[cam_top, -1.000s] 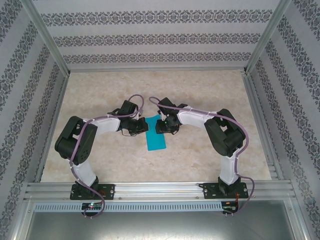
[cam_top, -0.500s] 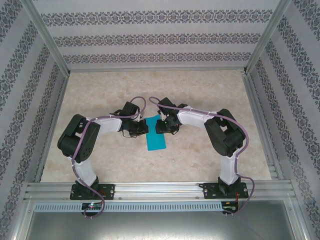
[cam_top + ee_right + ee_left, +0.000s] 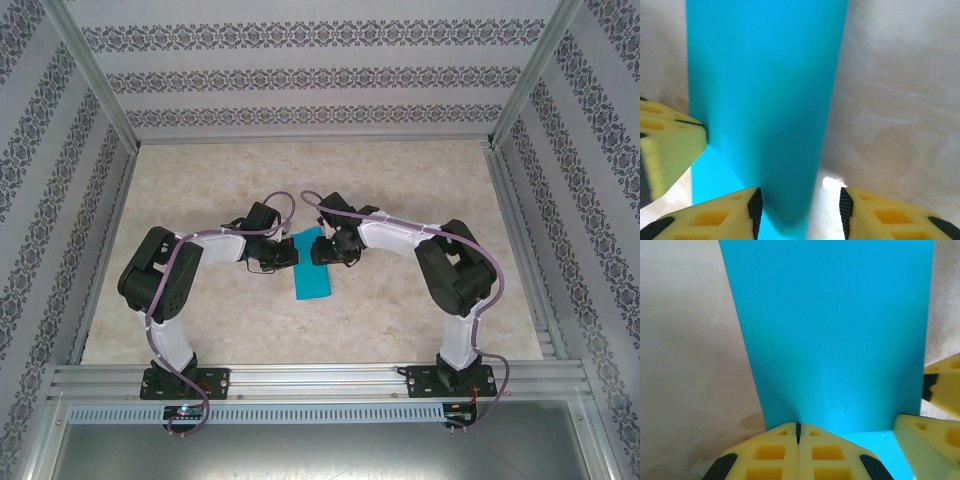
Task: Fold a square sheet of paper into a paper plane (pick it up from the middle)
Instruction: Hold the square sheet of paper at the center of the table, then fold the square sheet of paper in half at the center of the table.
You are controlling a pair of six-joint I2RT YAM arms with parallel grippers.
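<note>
The left gripper [image 3: 798, 429] is fully closed: its two yellow pads press flat together with only a thin dark seam between them. The near edge of the square sheet of paper [image 3: 835, 335] runs straight into that seam, and the shading on the cyan surface narrows toward the fingertips, so the paper looks pinched there, a raised layer standing up from the grip. A paler cyan layer lies lower, just right of those pads. The right gripper [image 3: 801, 200] is partly open, its jaws standing clearly apart. In the right wrist view a darker folded edge of the paper comes down into the gap between the two fingers [image 3: 715, 220], close to the inner face of the one on the left of that view and apart from the other. I cannot tell whether it actually touches either pad, and nothing is clamped there. From above, the paper lies as a narrow cyan strip in the middle of the pale marbled table [image 3: 420, 180], its long side running roughly away from the arm bases. The two grippers face each other across its far half, the left one at its left edge and the right one at its right edge.
</note>
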